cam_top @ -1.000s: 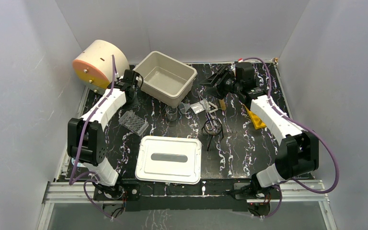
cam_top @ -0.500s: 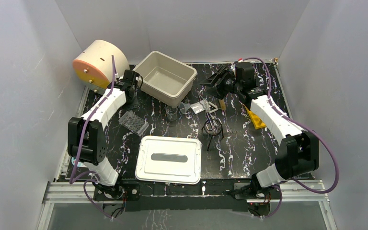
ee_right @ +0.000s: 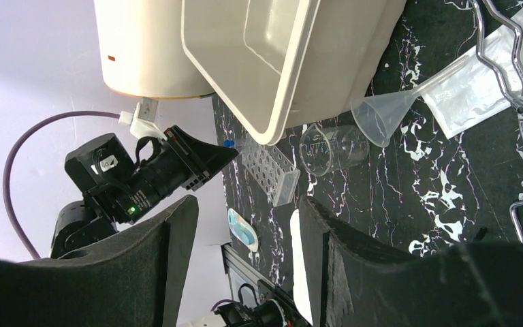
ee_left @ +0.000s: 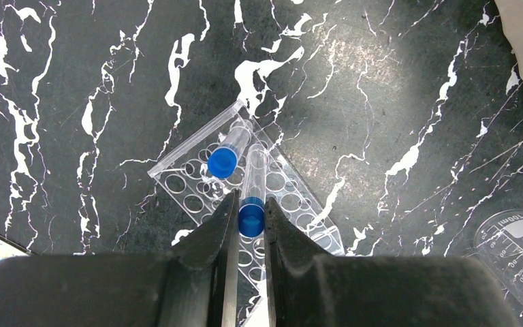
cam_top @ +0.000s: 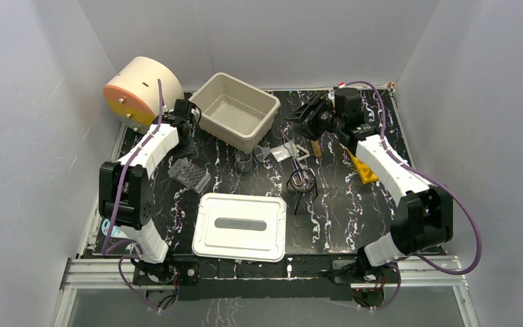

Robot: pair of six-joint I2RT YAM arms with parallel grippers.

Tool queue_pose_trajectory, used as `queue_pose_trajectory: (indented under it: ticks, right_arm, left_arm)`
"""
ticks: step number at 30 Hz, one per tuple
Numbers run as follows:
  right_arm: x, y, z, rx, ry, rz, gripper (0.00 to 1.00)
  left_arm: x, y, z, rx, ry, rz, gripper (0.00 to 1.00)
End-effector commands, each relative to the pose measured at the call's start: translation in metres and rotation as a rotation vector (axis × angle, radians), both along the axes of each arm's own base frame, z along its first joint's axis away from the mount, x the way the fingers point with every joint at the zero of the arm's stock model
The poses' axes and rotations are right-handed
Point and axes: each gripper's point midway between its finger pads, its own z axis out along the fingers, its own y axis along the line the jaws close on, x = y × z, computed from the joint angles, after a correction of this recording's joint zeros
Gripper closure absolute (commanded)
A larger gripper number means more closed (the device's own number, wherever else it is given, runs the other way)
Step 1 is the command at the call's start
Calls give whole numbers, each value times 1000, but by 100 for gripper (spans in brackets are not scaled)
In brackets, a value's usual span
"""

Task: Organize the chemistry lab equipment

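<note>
Left end effector (ee_left: 251, 208) pinches a blue-capped vial (ee_left: 253, 178) above the clear tube rack (ee_left: 293, 204).

Its jaws stand narrow, clamped on the vial's cap end. The rack lies on the marbled counter (ee_left: 381, 102) with a second blue-capped vial (ee_left: 226, 157) resting on it. The right end effector (ee_right: 245, 238) hangs wide, holding nothing, at the counter's far side. The beaker (ee_right: 330, 150) and funnel (ee_right: 381, 116) sit just beside the cream bin (ee_right: 279, 54).

Smooth black, white-veined, faintly glossy across the bench (ee_left: 395, 95). Clear plastic for the rack (ee_left: 191, 194) and the blue-capped vials (ee_left: 253, 170). Translucent plastic for the funnel (ee_right: 381, 116), clear and glassy for the beaker (ee_right: 330, 148). Matt cream plastic for the bin (ee_right: 279, 61), matt black on the left hand (ee_left: 250, 204).
</note>
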Motion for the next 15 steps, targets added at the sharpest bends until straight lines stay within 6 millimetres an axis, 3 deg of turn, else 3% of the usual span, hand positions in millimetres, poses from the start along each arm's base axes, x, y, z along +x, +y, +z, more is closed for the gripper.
queue_pose_trajectory:
  ticks: [1, 11, 15]
  right_arm:
    - [9, 1, 27, 24, -69, -4, 36]
    - [10, 0, 27, 22, -66, -10, 36]
    - [11, 1, 28, 23, -64, -11, 36]
  left_arm:
    - [12, 3, 17, -17, -52, 4, 90]
    - [18, 5, 23, -21, -59, -12, 77]
    - [19, 7, 21, -11, -49, -14, 77]
